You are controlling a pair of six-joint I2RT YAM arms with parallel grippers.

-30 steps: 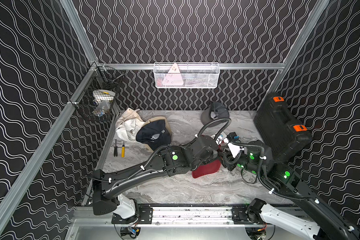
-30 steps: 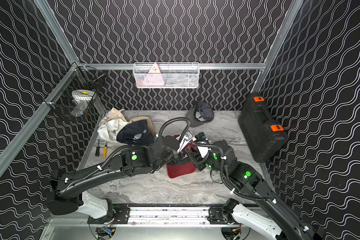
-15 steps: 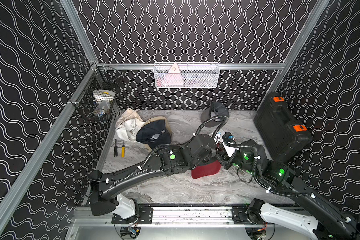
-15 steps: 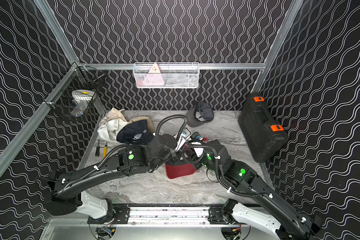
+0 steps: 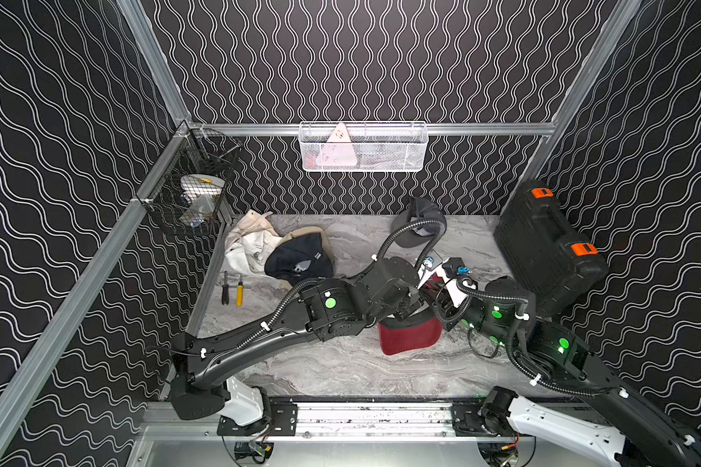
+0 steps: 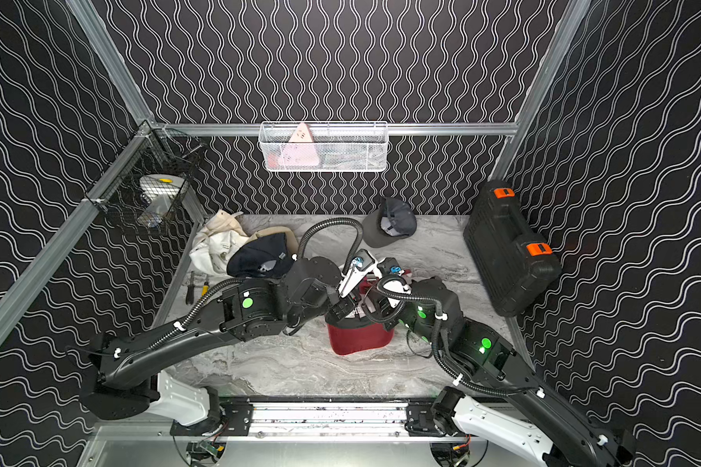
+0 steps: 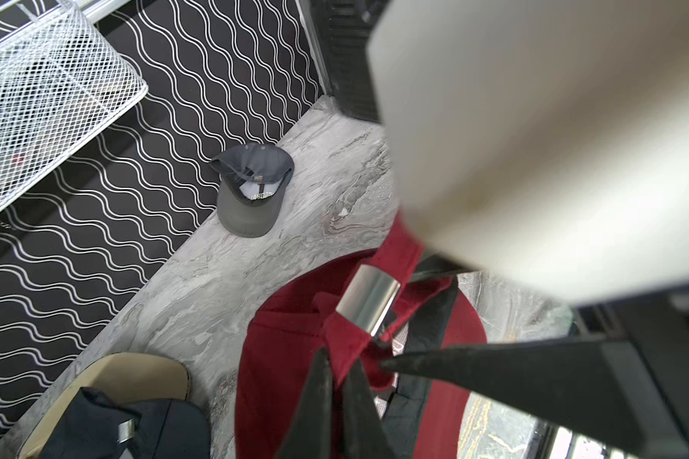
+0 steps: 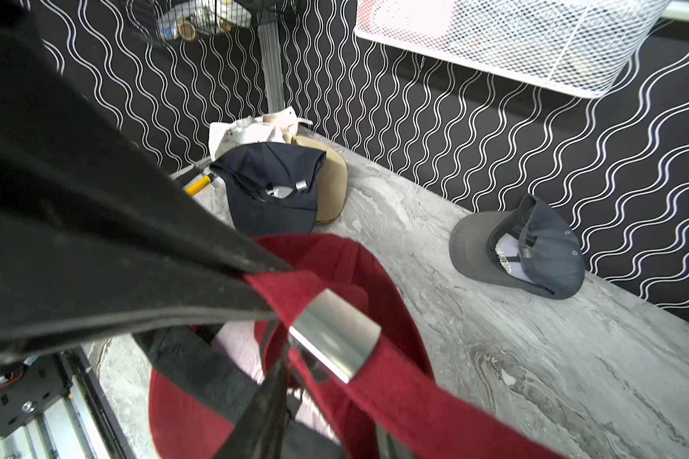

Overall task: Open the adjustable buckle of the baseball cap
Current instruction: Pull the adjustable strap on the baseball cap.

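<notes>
Caps on worktop: four. Red cap front centre between both arms, inside showing, strap lifted. Navy cap atop tan cap, left rear. Grey cap by back wall.
Buckle: one, silver, on strap.
Left jaws clamped on strap just beside buckle.
Right jaws at buckle, one fingertip touching strap. Closing, not gripping yet.
Screwdrivers: two. Black case: one.

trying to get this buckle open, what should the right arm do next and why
Probably close the right fingers on the silver buckle and tug it away. The left fingers already pinch the red strap just beside it, and a right fingertip sits at the buckle's edge.
</notes>
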